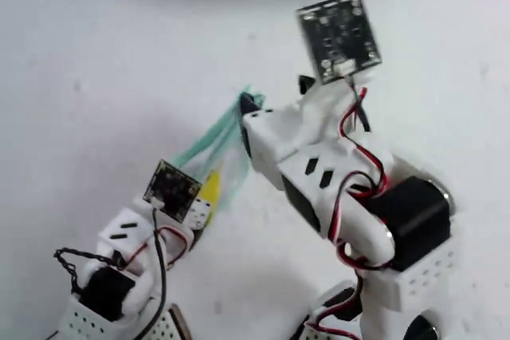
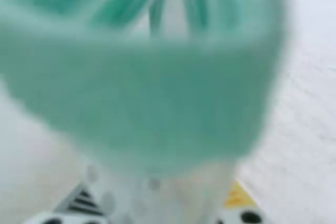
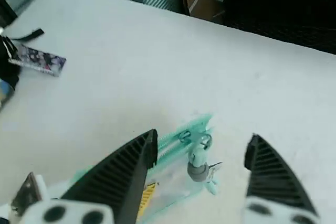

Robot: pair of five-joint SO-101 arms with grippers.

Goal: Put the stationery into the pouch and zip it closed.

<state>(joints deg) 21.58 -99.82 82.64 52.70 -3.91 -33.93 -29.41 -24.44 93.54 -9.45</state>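
Note:
A teal-edged clear pouch (image 1: pixel 209 151) lies on the white table (image 1: pixel 119 77) between the two arms. In the left wrist view the pouch (image 2: pixel 142 93) hangs very close to the camera, and its clear end runs down between the jaws of my left gripper (image 2: pixel 157 203), which looks shut on it. My left gripper (image 1: pixel 203 197) sits at the pouch's near end, a yellow part beside it. My right gripper (image 3: pixel 203 137) stands open over the pouch's far end (image 3: pixel 178 137). The zipper pull (image 3: pixel 198 163) is between its black fingers (image 3: pixel 131 166), untouched.
A small patterned card (image 3: pixel 39 59) with a black strap lies far off near the table's side. The table's far edge (image 3: pixel 252 32) borders a dark room. The right arm's body (image 1: pixel 374 212) fills the near right of the table.

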